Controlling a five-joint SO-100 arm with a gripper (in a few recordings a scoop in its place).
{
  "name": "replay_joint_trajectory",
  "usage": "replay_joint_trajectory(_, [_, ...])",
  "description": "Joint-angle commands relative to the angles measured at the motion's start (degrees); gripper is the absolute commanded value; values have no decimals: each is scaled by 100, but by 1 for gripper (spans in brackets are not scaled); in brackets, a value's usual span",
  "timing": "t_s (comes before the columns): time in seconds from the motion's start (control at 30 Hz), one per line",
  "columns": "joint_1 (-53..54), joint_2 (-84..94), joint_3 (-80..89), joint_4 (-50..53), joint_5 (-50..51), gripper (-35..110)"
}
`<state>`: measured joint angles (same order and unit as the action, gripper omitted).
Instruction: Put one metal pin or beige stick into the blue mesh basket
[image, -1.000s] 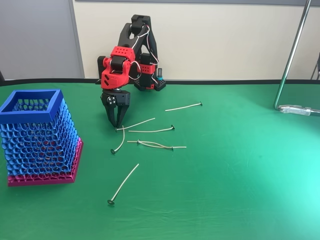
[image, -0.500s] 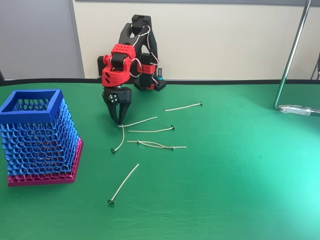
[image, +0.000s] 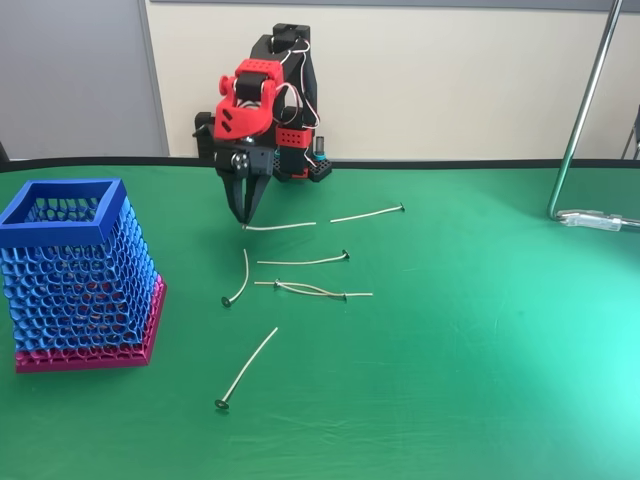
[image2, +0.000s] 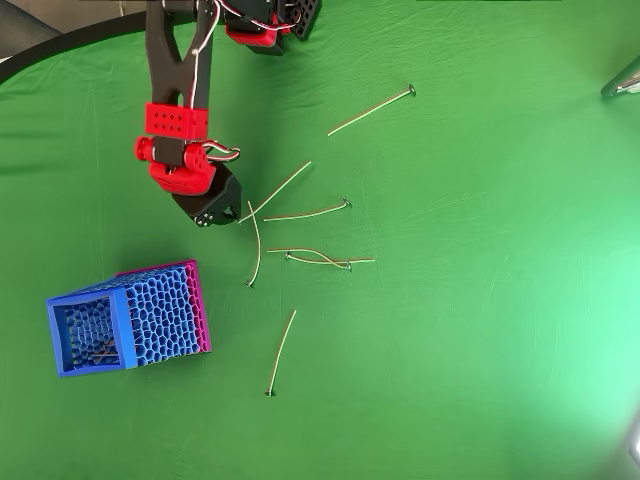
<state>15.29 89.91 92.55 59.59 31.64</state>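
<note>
A bright green cloth (image: 480, 340) covers the tabletop, lightly creased, with a dark edge along its far side. Light falls strongest on the right, washing the cloth pale there in the overhead view as well. Behind stands a cream wall (image: 450, 80); to its left a grey panel (image: 70, 80) meets it at a pale vertical strip. A shiny metal pole (image: 585, 110) rises at the right from a clamp foot (image: 598, 218) resting on the cloth.

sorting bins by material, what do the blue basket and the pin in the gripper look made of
Blue mesh basket: probably matte 3D-printed plastic, given the honeycomb walls and magenta base. Metal pin, held in the gripper: pale, very thin, slightly bowed; wire or a thin stick, unclear.
</note>
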Motion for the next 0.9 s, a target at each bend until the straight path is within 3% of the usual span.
replay_joint_trajectory(0.0, [0,562,-158,123,-308,1])
replay_joint_trajectory(0.4, [290,1169,-1213,158,-1354,1])
replay_joint_trajectory(0.87, [650,1230,-2496,-1063,-2593,1])
